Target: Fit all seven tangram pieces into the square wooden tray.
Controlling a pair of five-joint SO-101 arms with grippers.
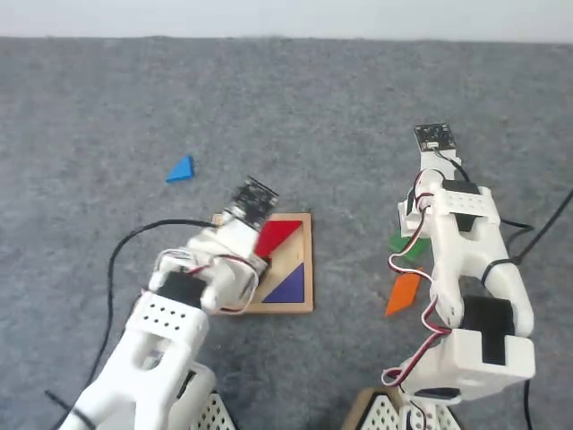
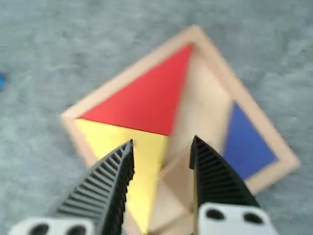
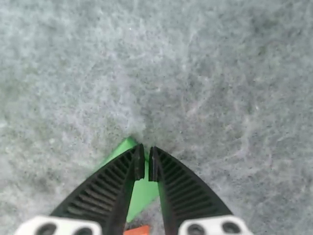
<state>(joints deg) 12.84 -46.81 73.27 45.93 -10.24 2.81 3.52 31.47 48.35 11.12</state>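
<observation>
Tray (image 1: pixel 286 307) sits on the surface (image 1: pixel 89 107) with a red piece (image 1: pixel 277 235), a yellow piece (image 2: pixel 146 156) and a blue piece (image 1: pixel 288 285) inside. My left pincer (image 2: pixel 161 143) hangs half open over it, holding nothing. At 3 o'clock, my right pincer (image 3: pixel 144 159) is pinched closed above a green piece (image 3: pixel 120 149).

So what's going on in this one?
The left gripper hangs open over the square wooden tray, which holds a red triangle, a yellow triangle and a dark blue piece, with bare wood left to fill. The right gripper is shut just above a green piece on the grey carpet, an orange piece nearby. A small light blue triangle lies alone, away from the tray.
</observation>
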